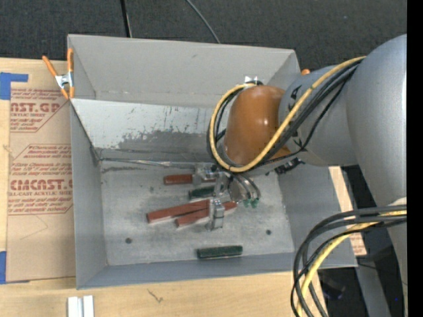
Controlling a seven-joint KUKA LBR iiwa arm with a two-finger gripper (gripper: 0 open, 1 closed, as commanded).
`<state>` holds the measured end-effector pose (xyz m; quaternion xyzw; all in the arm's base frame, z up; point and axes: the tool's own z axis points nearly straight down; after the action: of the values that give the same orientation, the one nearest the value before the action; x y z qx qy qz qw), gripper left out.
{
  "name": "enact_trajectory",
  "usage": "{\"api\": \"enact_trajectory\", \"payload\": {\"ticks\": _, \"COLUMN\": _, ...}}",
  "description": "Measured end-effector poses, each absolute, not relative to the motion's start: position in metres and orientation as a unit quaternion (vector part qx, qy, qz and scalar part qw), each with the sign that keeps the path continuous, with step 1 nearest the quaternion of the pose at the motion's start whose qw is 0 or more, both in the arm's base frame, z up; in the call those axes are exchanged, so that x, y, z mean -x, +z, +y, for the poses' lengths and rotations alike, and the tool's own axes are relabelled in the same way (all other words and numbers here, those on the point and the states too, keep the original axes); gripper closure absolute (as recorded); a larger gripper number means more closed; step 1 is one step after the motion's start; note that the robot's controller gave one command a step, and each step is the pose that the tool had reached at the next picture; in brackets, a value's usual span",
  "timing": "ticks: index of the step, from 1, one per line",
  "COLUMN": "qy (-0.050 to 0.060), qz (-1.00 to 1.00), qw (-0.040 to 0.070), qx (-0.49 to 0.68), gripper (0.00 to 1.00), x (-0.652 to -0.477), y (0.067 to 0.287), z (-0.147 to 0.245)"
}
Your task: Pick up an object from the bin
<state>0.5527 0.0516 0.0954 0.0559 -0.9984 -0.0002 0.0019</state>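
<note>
The long brown stick lies in the middle of the bin, with a short brown stick just beside it. The gripper is down at their right ends. I cannot tell how far open it is, or if it holds anything. A dark green stick lies near the front wall.

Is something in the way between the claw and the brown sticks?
Nothing visible is. The gripper is right down at the brown sticks in the middle of the bin. The green bar lies apart, near the front.
</note>
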Motion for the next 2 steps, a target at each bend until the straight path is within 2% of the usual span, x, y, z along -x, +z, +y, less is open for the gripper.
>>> {"api": "enact_trajectory", "payload": {"ticks": 1, "qy": 0.000, "qz": -0.998, "qw": 0.000, "qx": -0.068, "gripper": 0.00, "x": -0.545, "y": 0.099, "z": 0.064}}
{"api": "enact_trajectory", "payload": {"ticks": 2, "qy": 0.000, "qz": -0.996, "qw": -0.003, "qx": -0.084, "gripper": 0.00, "x": -0.540, "y": 0.071, "z": 0.069}}
